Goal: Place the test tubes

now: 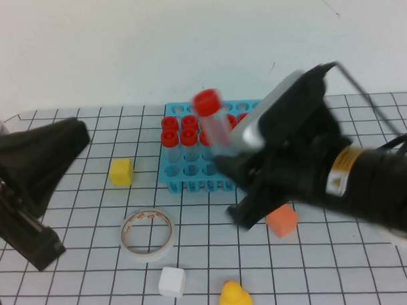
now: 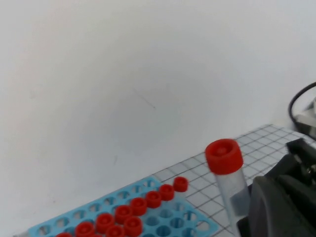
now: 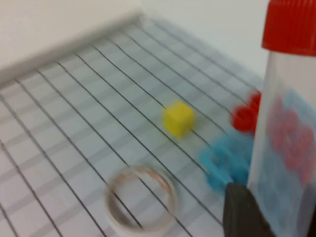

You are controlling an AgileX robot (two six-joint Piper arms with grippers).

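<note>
Tube held near the rack
The tilted tube (image 1: pixel 214 125) is clamped in the right gripper (image 1: pixel 228 158), raised near the rack (image 1: pixel 184 172); seated tubes (image 1: pixel 179 130) fill its back-left holes, many others are empty, so this one is not yet placed. The left gripper (image 1: pixel 74 138), closed and empty, sits far left.

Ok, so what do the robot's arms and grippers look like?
Both are matte black. The left gripper, at the left of the table, tapers to a blunt wedge. The right gripper, before the blue test tube rack, carries a silver-grey camera housing, a yellow warning label on its arm and a thin black cable.
</note>
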